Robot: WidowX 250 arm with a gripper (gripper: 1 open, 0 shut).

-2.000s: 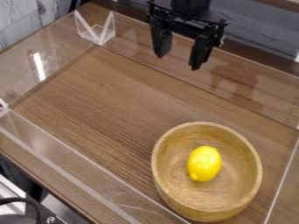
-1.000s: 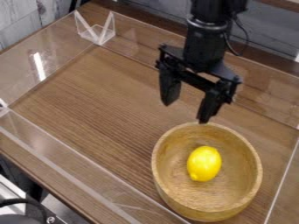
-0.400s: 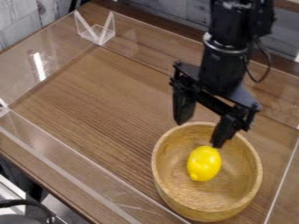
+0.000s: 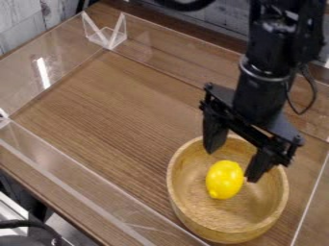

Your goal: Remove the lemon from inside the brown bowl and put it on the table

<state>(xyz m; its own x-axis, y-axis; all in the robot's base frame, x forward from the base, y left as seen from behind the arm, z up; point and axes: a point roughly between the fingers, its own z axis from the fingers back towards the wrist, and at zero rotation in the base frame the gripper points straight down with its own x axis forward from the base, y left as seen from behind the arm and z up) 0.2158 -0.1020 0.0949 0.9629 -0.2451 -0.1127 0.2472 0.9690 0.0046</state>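
While gripper [image 4: 232,152] overhangs, bowl's [image 4: 229,235] near rim open

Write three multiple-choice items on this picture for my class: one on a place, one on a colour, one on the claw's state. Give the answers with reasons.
1. Where is the lemon?
A) On the bare table
B) Inside the bowl
C) Under the bowl

2. What colour is the lemon?
A) Green
B) Red
C) Yellow

3. How does the claw stand?
A) Open
B) Shut on the lemon
C) Shut on the bowl's rim

Answers:
1: B, the lemon lies within the wall of the bowl, not on the table.
2: C, its skin shows bright yellow.
3: A, the two fingers of the claw are spread apart with nothing gripped between them.
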